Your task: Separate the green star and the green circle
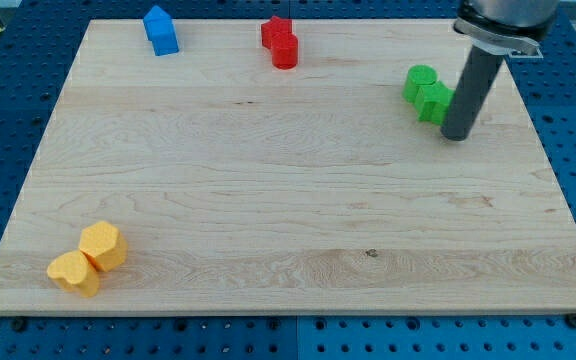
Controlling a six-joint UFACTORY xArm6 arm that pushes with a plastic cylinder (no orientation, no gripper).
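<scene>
Two green blocks sit touching at the view's upper right of the wooden board [268,200]. The upper-left one looks like the green circle [420,82]. The lower-right one looks like the green star [434,103]. My rod comes down from the view's top right. My tip [455,134] rests on the board just right of and slightly below the green star, touching or nearly touching its right side.
Two blue blocks touch at the top left. Two red blocks [281,42] touch each other at the top middle. Two yellow blocks [89,259] touch at the bottom left. The board's right edge lies a short way right of my tip.
</scene>
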